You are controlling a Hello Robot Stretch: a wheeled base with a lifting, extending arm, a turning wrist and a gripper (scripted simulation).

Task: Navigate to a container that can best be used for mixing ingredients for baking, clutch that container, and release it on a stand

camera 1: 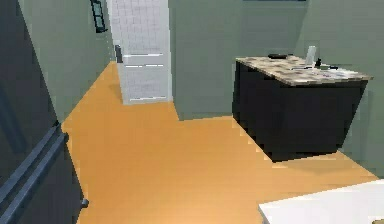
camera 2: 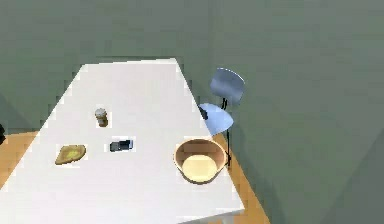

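A tan, round bowl (camera 2: 200, 160) with a pale inside stands on the white table (camera 2: 130, 100) near its right edge in the arm side view. A corner of the same white table (camera 1: 330, 205) shows at the forward view's bottom right.
On the table lie a small cup-like thing (camera 2: 101, 117), a dark flat phone-like thing (camera 2: 120, 145) and a brownish lump (camera 2: 70, 154). A blue chair (camera 2: 222, 100) stands beside the table. Ahead are a dark counter (camera 1: 295, 105) with small items, a white door (camera 1: 141, 50) and open orange floor (camera 1: 160, 150).
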